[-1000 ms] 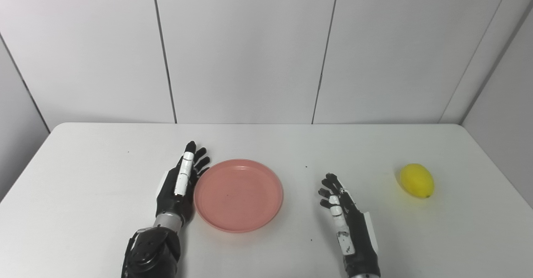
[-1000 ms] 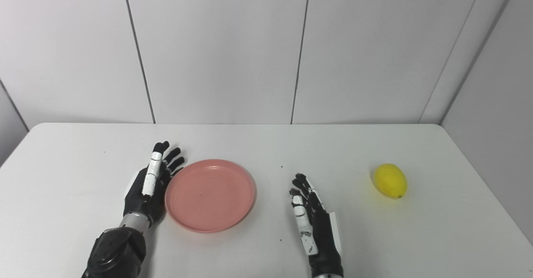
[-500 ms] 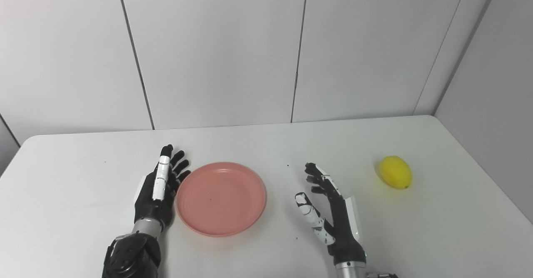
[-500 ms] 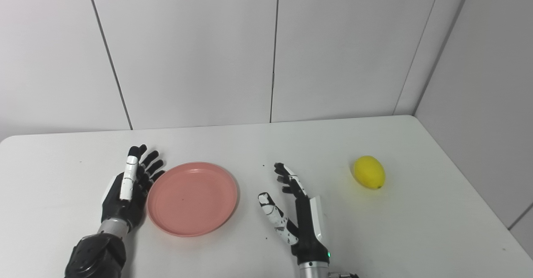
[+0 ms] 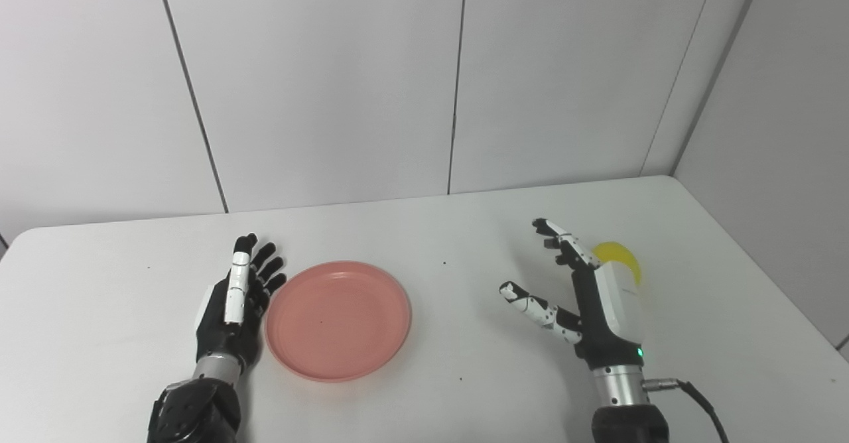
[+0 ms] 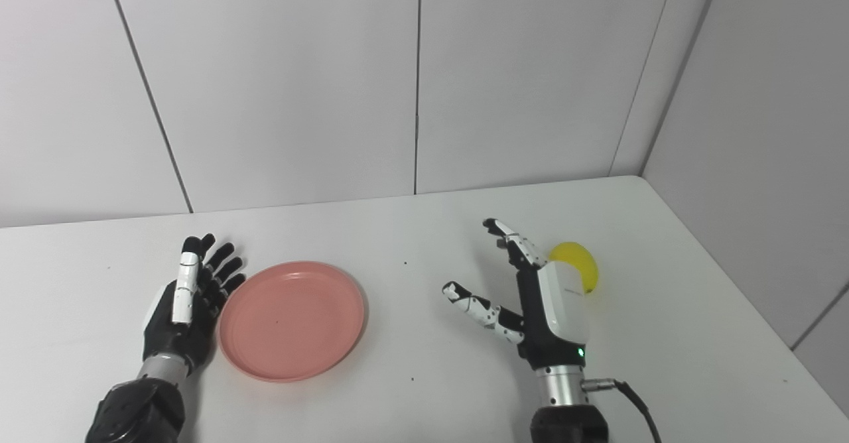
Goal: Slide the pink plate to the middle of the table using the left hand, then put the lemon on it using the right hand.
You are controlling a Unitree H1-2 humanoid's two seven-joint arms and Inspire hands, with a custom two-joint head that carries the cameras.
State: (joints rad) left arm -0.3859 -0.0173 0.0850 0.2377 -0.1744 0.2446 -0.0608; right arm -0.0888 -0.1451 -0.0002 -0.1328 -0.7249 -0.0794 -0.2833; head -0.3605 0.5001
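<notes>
Left hand (image 5: 229,307): it stands upright on the bench (image 5: 99,297), palm turned inward, fingers extended and holding nothing, its inner edge just beside the left rim of the pink plate; whether it touches the rim cannot be told. Compared with a second ago it keeps the same place against the plate, so the slide looks finished.

Pink plate (image 5: 338,320): it sits left of the bench's centre, near the front, bare, with nothing on it. Its apparent drift leftward across the views comes from the head cameras turning right, not from the plate moving.

Right hand (image 5: 597,304): this is what has changed. A second ago it lay low near the front of the bench, well apart from the fruit; now it is raised and carried right and farther out, fingers apart, thumb stretched toward the left, gripping nothing.

Lemon (image 5: 627,260): it rests on the right side of the bench, just behind the right hand, well apart from the plate.

Meaning for the task: judging by this, the work has passed from the sliding step to the reach for the fruit; grasp and placing are not yet done.

Hidden or unclear: the white back of the right hand covers most of the lemon, leaving only a yellow arc. Contact between the fingers and the fruit cannot be judged. The left forearm is cut off at the bottom edge.
</notes>
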